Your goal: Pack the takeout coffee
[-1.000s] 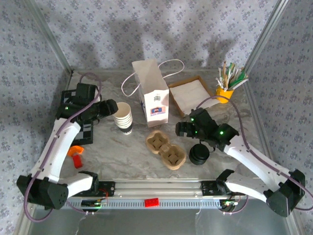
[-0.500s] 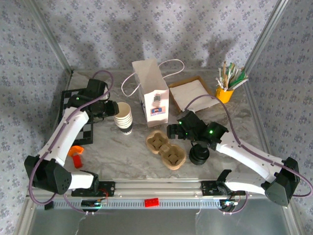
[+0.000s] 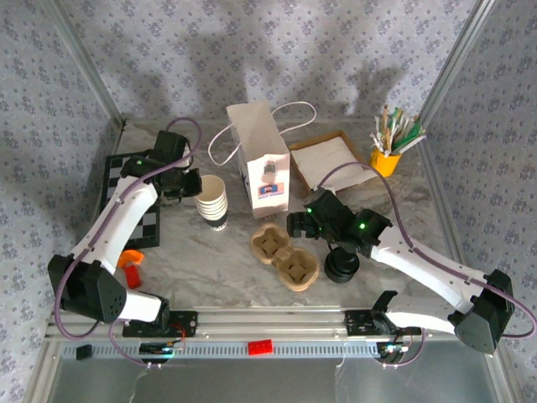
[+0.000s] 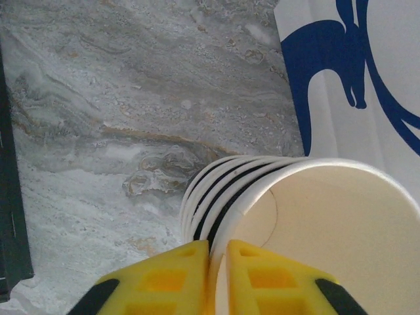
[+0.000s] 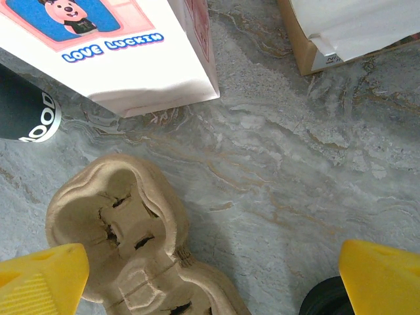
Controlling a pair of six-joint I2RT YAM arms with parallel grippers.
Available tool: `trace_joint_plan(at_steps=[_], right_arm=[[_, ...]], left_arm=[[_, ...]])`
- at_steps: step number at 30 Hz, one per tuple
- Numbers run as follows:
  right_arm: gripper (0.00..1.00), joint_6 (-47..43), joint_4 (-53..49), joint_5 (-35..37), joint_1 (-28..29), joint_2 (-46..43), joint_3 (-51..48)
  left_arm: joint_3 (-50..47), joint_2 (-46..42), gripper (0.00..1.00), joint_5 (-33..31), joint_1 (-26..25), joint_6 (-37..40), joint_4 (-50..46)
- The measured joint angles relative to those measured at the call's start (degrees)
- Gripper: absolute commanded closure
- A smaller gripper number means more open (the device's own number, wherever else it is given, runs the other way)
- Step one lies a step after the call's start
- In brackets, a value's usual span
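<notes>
Pulp tray: laid on the marble table, between the paper bag and the black lid stack. Cup stack: stood left of the bag, with the rim of the top cup pinched by the left gripper. Right gripper: jaws spread wide above the tray.

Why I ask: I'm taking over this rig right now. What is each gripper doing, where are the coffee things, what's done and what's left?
Left gripper: fingers shut on the rim of the top cup of the cup stack.
Right gripper: open, above the table between tray and lids.
The tray is empty, in front of the bag.
Done: cup gripped.
Left: seat it in the tray, lid it, then probably pack it into the bag.
</notes>
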Motion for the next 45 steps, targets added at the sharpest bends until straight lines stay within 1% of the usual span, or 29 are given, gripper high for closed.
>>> trace_joint_plan(at_steps=[4, 11, 17, 24, 28, 35, 45], right_arm=[[0.00, 0.00, 0.02, 0.00, 0.04, 0.00, 0.00], [0.00, -0.02, 0.04, -0.04, 0.04, 0.00, 0.00], [0.00, -0.02, 0.24, -0.28, -0.63, 0.00, 0.02], [0.00, -0.07, 1.33, -1.53, -3.32, 0.00, 0.09], [0.00, -0.28, 1.36, -1.81, -4.50, 0.00, 0.55], [0.00, -0.48, 1.77, -2.91, -5.60, 0.02, 0.98], [0.00, -0.74, 1.40, -3.67, -6.36, -0.04, 1.81]], left_arm=[[0.94, 1.09, 0.96, -0.59, 0.00, 0.50, -0.04], [2.69, 3.41, 1.00, -2.36, 0.00, 0.44, 0.39], [7.19, 8.33, 1.00, -3.69, 0.87, 0.46, 1.46], [14.12, 15.30, 1.00, -3.21, 5.18, 0.44, 3.37], [17.68, 18.40, 1.00, -3.04, 6.34, 0.48, 3.80], [21.73, 20.02, 1.00, -1.44, 8.00, 0.48, 3.13], [25.68, 20.09, 1.00, 0.48, 8.44, 0.46, 0.33]])
